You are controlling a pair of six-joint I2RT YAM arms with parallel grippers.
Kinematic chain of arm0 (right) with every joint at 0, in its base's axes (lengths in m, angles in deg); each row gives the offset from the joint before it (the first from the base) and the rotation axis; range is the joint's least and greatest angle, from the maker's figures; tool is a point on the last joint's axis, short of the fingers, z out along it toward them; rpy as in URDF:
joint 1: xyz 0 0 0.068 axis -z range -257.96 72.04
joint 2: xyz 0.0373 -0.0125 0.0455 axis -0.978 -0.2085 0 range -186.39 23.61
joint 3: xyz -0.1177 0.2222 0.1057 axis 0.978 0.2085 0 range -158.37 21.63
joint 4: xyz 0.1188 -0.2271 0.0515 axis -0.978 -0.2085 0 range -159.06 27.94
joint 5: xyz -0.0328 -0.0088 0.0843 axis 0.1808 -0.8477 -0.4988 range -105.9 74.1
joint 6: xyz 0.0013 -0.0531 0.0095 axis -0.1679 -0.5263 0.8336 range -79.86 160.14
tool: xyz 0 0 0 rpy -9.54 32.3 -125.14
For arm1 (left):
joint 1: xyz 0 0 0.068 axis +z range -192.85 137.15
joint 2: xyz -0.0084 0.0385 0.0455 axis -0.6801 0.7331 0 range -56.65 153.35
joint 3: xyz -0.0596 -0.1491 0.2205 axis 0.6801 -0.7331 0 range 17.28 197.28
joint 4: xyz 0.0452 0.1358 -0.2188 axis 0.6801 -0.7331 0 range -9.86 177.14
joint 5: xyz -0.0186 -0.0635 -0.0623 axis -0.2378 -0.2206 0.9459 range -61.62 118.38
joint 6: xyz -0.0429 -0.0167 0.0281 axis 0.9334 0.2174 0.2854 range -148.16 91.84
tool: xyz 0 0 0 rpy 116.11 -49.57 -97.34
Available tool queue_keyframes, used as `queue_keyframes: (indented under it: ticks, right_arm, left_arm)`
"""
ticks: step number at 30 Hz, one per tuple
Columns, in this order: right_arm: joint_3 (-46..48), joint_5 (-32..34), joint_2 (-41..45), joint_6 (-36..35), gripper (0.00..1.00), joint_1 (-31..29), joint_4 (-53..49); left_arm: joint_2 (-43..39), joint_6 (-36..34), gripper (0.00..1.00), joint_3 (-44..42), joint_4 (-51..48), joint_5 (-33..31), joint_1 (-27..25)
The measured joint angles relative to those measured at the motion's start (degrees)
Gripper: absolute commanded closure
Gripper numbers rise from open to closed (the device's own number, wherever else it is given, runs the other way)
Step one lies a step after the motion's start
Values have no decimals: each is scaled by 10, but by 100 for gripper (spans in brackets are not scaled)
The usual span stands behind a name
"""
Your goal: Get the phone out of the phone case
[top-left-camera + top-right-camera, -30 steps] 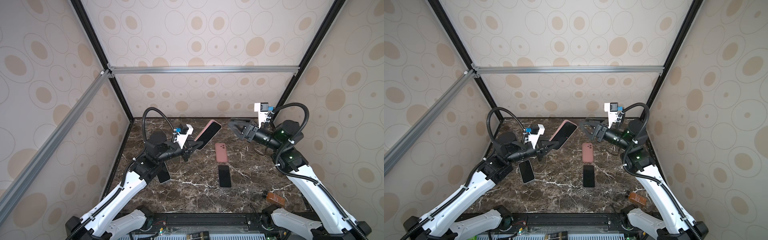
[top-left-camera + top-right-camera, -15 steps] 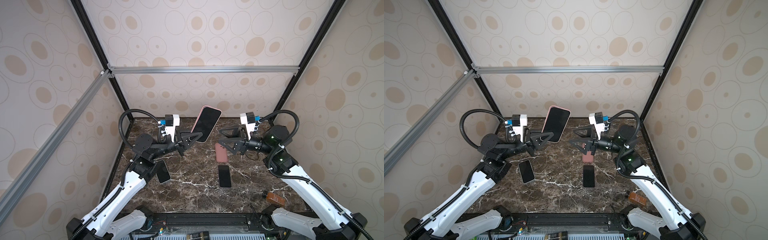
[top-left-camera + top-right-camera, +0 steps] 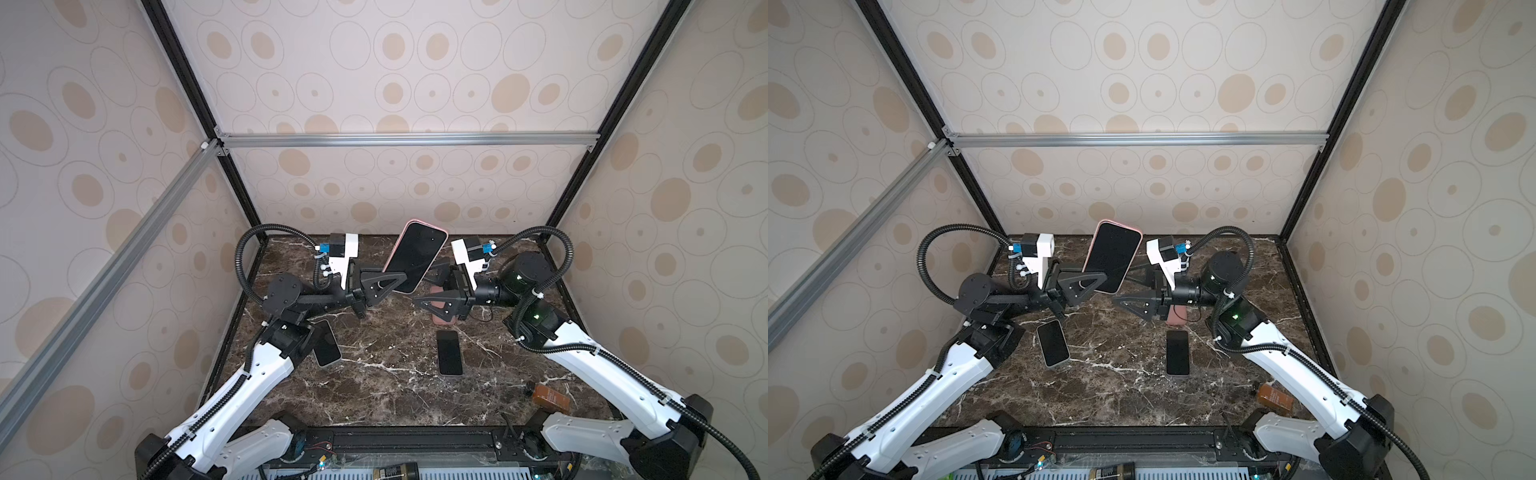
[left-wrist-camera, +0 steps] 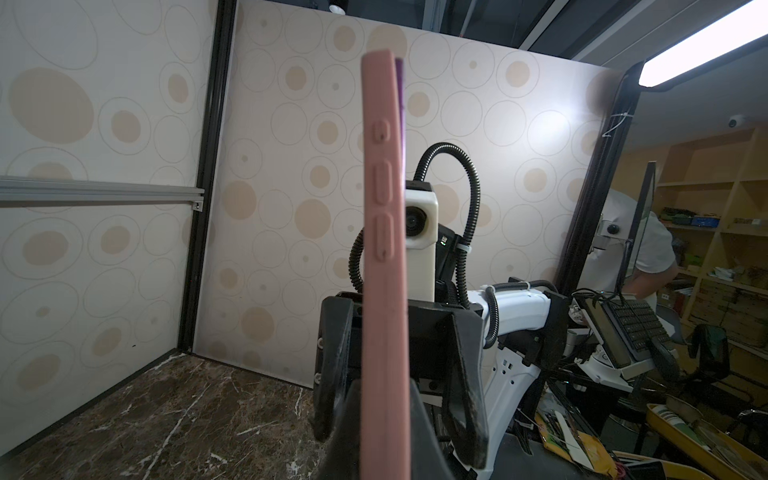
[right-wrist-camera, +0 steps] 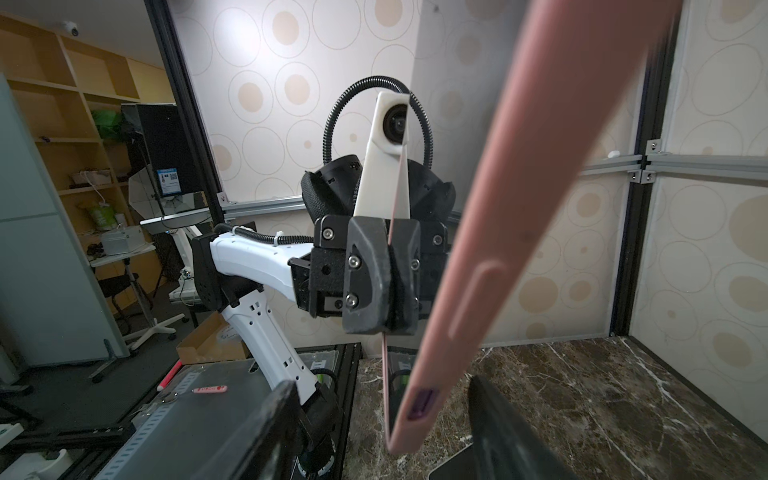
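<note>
We see a black-screened smartphone (image 3: 415, 255) with a purple frame seated in a pink silicone case (image 4: 380, 249). It is held aloft nearly upright, leaning slightly, screen towards both top views. Its lower end is clamped in the left gripper (image 3: 397, 280), and a purple edge shows past the case's lip near the top.

Three phones (image 3: 415, 257) (image 3: 327, 343) (image 3: 449, 353), two pink cases (image 4: 382, 249) (image 3: 1177, 314), one bottle (image 3: 550, 398)
</note>
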Motion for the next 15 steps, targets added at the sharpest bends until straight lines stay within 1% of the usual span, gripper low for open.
queue_keyframes:
  ticks: [6,9,13,15]
  right_arm:
    - [-9,0,-13,-1,39,-12,17]
    - [-13,2,-22,1,42,-15,26]
    - [-16,6,-29,3,50,-17,32]
    - [-19,7,-31,4,52,-17,34]
  left_arm:
    - [0,15,100,-4,30,13,0]
    - [0,23,100,-6,38,16,0]
    - [2,27,100,-7,46,18,0]
    - [2,28,100,-7,48,19,0]
